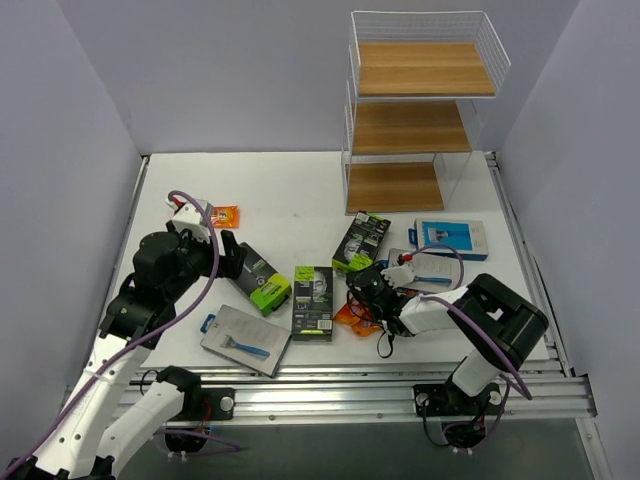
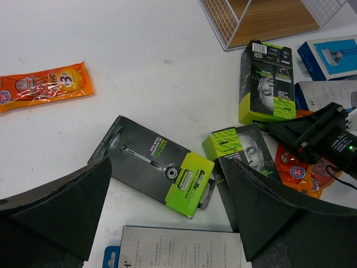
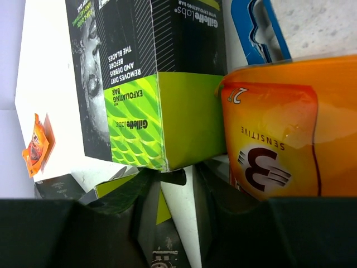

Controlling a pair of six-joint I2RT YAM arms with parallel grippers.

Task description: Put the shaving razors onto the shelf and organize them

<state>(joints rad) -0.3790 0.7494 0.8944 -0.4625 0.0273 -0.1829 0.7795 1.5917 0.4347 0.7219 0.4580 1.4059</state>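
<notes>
Three black-and-lime-green razor boxes (image 1: 313,300), three flat blue-and-grey cards (image 1: 245,340) printed with a blue razor and at least two glossy orange packets (image 1: 222,215) lie scattered on the white table (image 1: 290,185). None are on the three-tier shelf (image 1: 425,68) of light wooden boards in a white wire frame. The left gripper (image 2: 170,164) gapes wide above one box, holding nothing. The right gripper (image 3: 177,176) has its jaws narrowed beside an orange packet, and I cannot tell whether it grips.

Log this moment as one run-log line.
left tool: open, aimed at black-and-lime pack | right tool: low beside orange packet, grip unclear | shelf: no packs visible
</notes>
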